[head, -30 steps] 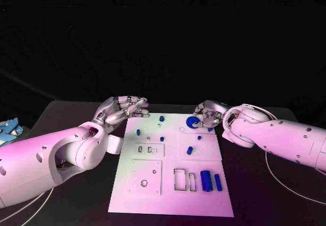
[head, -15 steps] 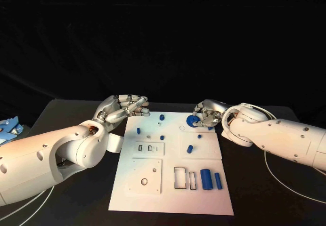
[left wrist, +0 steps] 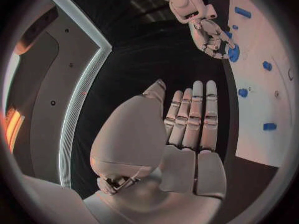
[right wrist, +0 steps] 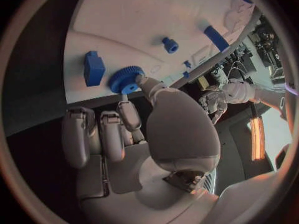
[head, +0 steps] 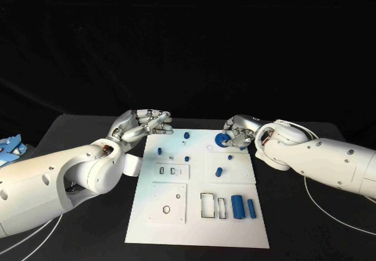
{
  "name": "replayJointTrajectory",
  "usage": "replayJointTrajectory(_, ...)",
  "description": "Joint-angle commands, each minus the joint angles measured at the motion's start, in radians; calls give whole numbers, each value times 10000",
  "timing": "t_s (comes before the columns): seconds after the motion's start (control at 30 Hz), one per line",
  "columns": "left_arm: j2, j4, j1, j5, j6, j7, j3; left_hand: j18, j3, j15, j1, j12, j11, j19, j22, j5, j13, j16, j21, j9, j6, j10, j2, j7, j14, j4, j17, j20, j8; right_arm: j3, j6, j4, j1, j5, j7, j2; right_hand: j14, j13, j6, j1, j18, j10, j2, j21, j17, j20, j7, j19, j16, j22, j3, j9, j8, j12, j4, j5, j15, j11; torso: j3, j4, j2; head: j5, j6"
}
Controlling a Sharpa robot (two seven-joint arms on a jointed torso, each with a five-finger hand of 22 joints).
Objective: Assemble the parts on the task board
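Gripping a blue gear (head: 221, 140) at the board's (head: 196, 228) far right edge, the right hand (head: 237, 131) pinches it between thumb and fingers.

The gear sits about 1 o'clock from the board's middle, by a small blue block (right wrist: 94, 68); whether it touches the board cannot be told. The left hand (head: 143, 125) hovers at 11 o'clock just off the board's far left corner, holding nothing, fingers loosely curled and apart. Two blue bars (head: 244, 208) lie at 4 o'clock.
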Motion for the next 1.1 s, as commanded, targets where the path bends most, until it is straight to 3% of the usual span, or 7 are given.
replayJointTrajectory(0.03,0,11,11,22,225,38,7,46,60,23,26,-50,23,74,-8,-23,9,-36,20,-15,-48,33,-93,150,-57,19,9,23,-37,-41,-426,60,-71,-695,80,0,862,151,305,29,-148,174,39,85,1726,-24,-170,122,45,1230,97,237,268,130,-9,-17,-145,-62,-2,4,1,-4,10)
replayJointTrajectory(0.17,-1,9,11,22,231,33,7,46,60,23,26,-50,23,74,-8,-23,9,-36,20,-15,-48,33,-93,150,-57,19,9,23,-37,-42,-975,150,-93,-993,126,1,865,339,459,-72,-169,347,56,140,1738,-103,-270,177,48,1316,159,347,428,277,18,-56,-226,-151,-4,5,-1,-10,27)
replayJointTrajectory(0.43,4,-22,11,25,226,32,7,46,70,26,20,-62,26,72,-14,-26,8,-47,17,-17,-53,29,-91,153,-64,24,22,24,-44,-43,-1780,418,-111,-1394,143,-5,868,354,439,-279,-186,375,-71,181,1748,-153,-295,218,50,1382,118,392,445,285,97,-79,-265,-181,-8,14,-6,-3,101)
replayJointTrajectory(0.63,4,-105,11,73,248,84,8,46,73,27,20,-65,27,72,-16,-26,8,-49,16,-18,-55,28,-90,154,-65,25,25,24,-46,-42,-2027,893,-110,-1769,47,95,865,353,420,-313,-194,374,-93,201,1734,-158,-296,238,46,1411,113,396,438,281,113,-52,-268,-182,1,19,2,7,130)
replayJointTrajectory(0.8,-15,-221,14,229,272,205,14,45,80,29,24,-73,30,69,-19,-26,6,-55,14,-20,-62,19,-88,157,-71,22,29,26,-52,-41,-2128,1135,-109,-2021,-38,349,865,346,395,-321,-195,368,-97,204,1733,-165,-298,240,45,1418,138,399,422,271,118,18,-272,-188,-14,29,9,3,150)
replayJointTrajectory(0.93,-38,-291,20,299,260,232,21,43,106,37,48,-91,36,58,-28,-22,2,-76,5,-25,-77,-2,-80,161,-95,10,39,29,-65,-40,-2147,1195,-107,-2104,-91,586,865,343,393,-321,-198,366,-97,213,1733,-165,-298,249,45,1430,141,399,420,268,118,24,-273,-188,-16,49,5,10,121)
replayJointTrajectory(1.1,-53,-382,40,340,239,256,25,35,125,57,55,-99,47,14,-48,-23,2,-130,-26,-28,-81,-10,-86,171,-168,8,42,42,-74,-44,-2141,1052,-106,-2145,-111,1059,865,354,385,-319,-198,374,-90,210,1732,-168,-298,247,45,1428,157,399,412,274,119,46,-274,-189,-19,18,14,28,129)
